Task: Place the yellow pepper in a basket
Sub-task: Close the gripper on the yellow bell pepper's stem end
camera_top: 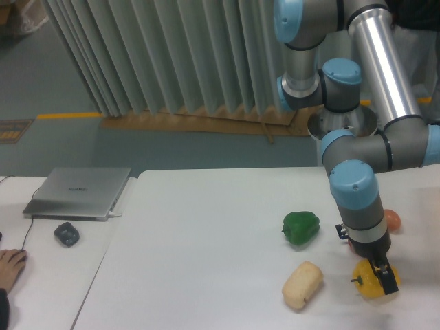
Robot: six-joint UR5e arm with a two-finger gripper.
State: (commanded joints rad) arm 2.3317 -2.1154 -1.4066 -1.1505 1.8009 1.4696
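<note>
The yellow pepper (371, 286) is glossy, with its dark stem pointing left, low on the white table (206, 234) at the front right. My gripper (382, 276) points down at it from above. A dark finger (389, 278) hangs over the pepper's upper right side, and the other finger is hidden behind it. The gripper is open above the pepper. No basket is in view.
A green pepper (301, 227) lies left of the arm and a pale beige bread-like lump (302, 284) left of the yellow pepper. A red object (352, 245) peeks out behind the wrist, and an orange one (392, 219) lies to its right. A laptop (77, 193), a mouse (66, 234) and a person's hand (11, 265) are at far left.
</note>
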